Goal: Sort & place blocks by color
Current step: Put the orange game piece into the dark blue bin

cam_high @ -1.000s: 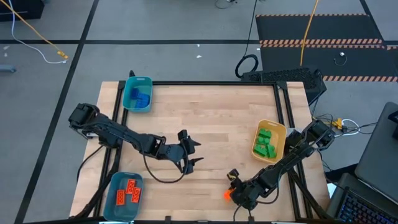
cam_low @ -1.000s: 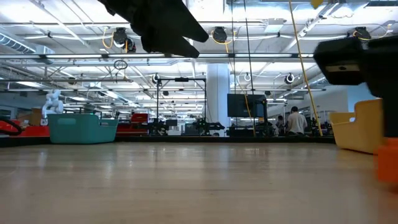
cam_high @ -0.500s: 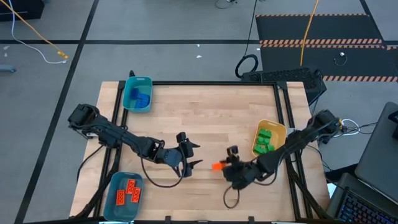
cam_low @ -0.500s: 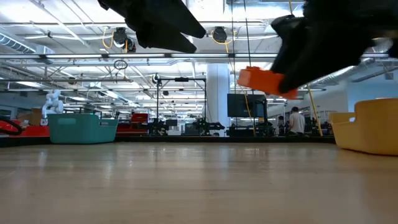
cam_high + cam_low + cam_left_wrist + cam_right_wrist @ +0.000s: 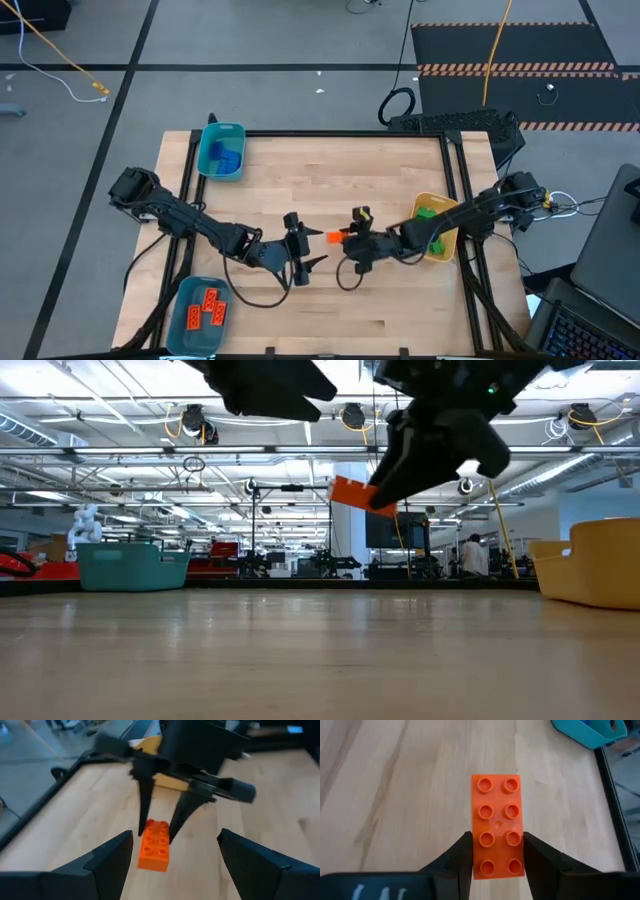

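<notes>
And there it goes: the right gripper (image 5: 340, 238) has swung in from the table's near edge to mid-table, carrying the orange brick (image 5: 333, 237) with it. A second ago that brick was low by the table edge; now it hangs clear above the wood, pinched by its sides between the two fingers (image 5: 462, 857), studs showing. Across from it the left gripper (image 5: 308, 248) waits with jaws spread wide and empty, tips pointed straight at the brick, just beside it but not touching. This looks like a handover setting up, since the teal bin (image 5: 178, 322) with the other orange bricks (image 5: 210, 306) sits on the left arm's side. The blue bricks (image 5: 225, 156) and green bricks (image 5: 432, 228) already lie in their own bins.
</notes>
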Motion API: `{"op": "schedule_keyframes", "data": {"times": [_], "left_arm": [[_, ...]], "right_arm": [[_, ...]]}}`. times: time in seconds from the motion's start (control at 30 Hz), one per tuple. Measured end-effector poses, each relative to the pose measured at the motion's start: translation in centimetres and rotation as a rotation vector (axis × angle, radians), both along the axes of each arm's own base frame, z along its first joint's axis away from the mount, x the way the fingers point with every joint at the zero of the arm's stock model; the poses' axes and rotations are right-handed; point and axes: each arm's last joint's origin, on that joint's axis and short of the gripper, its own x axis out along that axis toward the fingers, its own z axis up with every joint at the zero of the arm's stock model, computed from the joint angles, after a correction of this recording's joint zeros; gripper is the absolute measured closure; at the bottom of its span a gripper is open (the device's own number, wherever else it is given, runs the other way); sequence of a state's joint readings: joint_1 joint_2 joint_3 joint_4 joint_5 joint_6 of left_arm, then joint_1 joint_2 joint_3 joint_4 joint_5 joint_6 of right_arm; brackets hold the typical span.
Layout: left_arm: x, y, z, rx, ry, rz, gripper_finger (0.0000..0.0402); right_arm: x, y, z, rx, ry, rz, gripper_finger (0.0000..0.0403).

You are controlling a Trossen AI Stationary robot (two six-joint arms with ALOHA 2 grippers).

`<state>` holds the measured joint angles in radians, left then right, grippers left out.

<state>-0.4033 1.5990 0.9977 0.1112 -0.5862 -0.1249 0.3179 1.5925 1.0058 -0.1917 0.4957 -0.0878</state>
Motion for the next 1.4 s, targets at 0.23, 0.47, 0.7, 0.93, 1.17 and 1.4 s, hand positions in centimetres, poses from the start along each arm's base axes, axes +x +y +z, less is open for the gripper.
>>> {"op": "schedule_keyframes", "data": {"times": [0.23,0.47,0.7,0.93,1.17,1.4], "left_arm": [[-0.4,0.2,-0.6,0.176,0.092,-0.005,0.0108],[-0.2,1.8,-0.7,0.304,0.137,0.093,0.0108],[0.1,2.8,-0.9,0.262,0.160,0.071,0.0108],[-0.2,2.7,-1.4,0.279,0.215,0.056,0.0108],[-0.2,2.7,-1.3,0.261,0.203,0.075,0.0108],[-0.2,2.8,-1.3,0.240,0.197,0.094,0.0108]], "right_arm": [[1.4,-1.3,0.8,0.051,-0.090,0.070,0.0276],[2.1,-1.7,1.6,-0.008,-0.172,0.118,0.0274],[2.3,-2.6,1.6,-0.034,-0.164,0.117,0.0273],[2.9,-3.6,2.1,-0.018,-0.222,0.145,0.0272],[3.1,-4.0,2.4,-0.009,-0.244,0.174,0.0271],[3.1,-4.2,2.3,-0.016,-0.235,0.173,0.0271]]}}
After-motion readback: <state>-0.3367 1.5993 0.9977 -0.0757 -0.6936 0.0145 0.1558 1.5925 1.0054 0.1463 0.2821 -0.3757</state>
